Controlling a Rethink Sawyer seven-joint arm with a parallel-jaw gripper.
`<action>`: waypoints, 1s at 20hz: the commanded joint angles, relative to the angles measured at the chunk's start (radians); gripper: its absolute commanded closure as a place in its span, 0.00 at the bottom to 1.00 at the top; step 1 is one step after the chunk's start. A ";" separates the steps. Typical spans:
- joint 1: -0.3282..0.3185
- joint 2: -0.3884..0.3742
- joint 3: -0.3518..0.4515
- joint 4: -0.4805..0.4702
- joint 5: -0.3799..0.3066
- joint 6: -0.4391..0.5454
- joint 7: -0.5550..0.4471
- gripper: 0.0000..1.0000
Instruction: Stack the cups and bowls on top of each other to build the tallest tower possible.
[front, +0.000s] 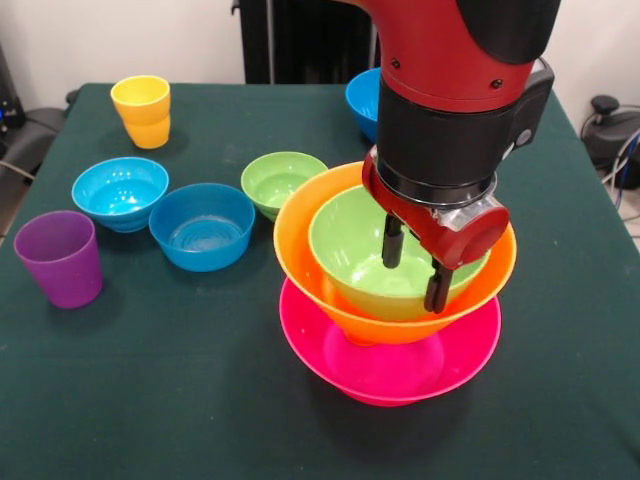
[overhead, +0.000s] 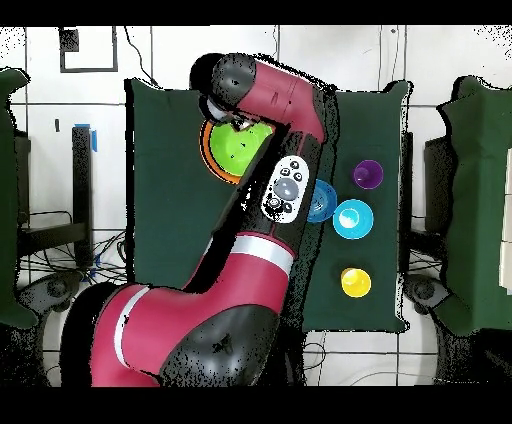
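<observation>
The tower stands at the front right of the table: a large pink bowl (front: 390, 365) as base, a large orange bowl (front: 320, 250) above it, and a medium green bowl (front: 350, 240) nested inside that. The orange cup is hidden. My gripper (front: 414, 265) hangs over the tower's right side, open. One finger (front: 392, 243) is inside the green bowl and the other (front: 437, 285) is outside its rim. In the overhead view the green bowl (overhead: 238, 148) and orange rim (overhead: 207, 150) show beside my arm, which hides the gripper.
Loose on the table are a yellow cup (front: 141, 110), a purple cup (front: 60, 257), a cyan bowl (front: 120, 192), a blue bowl (front: 202, 225) and a small green bowl (front: 280, 180). Another blue bowl (front: 362, 100) sits behind my arm.
</observation>
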 joint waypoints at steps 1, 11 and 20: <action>-0.014 0.005 0.122 0.002 -0.062 0.038 -0.045 0.00; -0.030 -0.016 0.053 -0.163 -0.073 0.283 -0.024 0.00; -0.045 0.019 0.057 -0.222 -0.072 0.302 -0.025 0.00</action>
